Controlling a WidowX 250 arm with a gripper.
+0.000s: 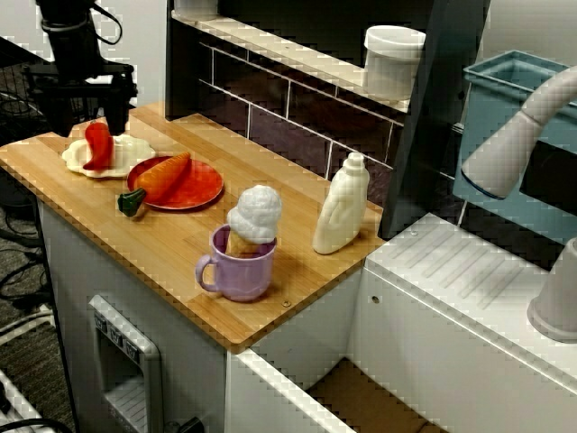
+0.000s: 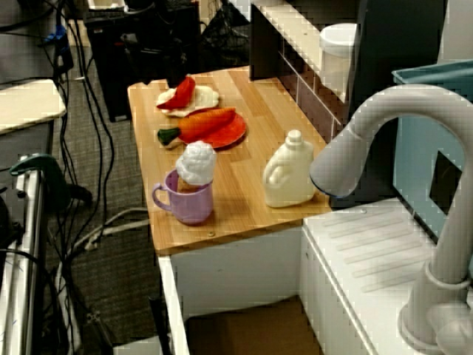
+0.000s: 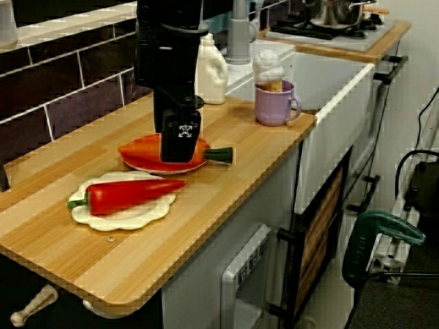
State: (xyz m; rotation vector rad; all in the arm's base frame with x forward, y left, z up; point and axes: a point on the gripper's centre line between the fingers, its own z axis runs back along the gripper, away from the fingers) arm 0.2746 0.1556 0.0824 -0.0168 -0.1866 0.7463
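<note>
Red toy pepper (image 3: 127, 194) on cream scalloped plate (image 3: 123, 218), at seven o'clock of black claw (image 3: 180, 154); claw wide open. Orange carrot (image 3: 137, 147) on red plate (image 3: 158, 168) just behind.

No legible writing; only a white cross-shaped mark (image 3: 184, 130) on the end effector (image 3: 180, 155).

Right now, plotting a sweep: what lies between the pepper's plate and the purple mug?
The red plate with the carrot, then bare wood up to the purple mug, in the view from above.
</note>
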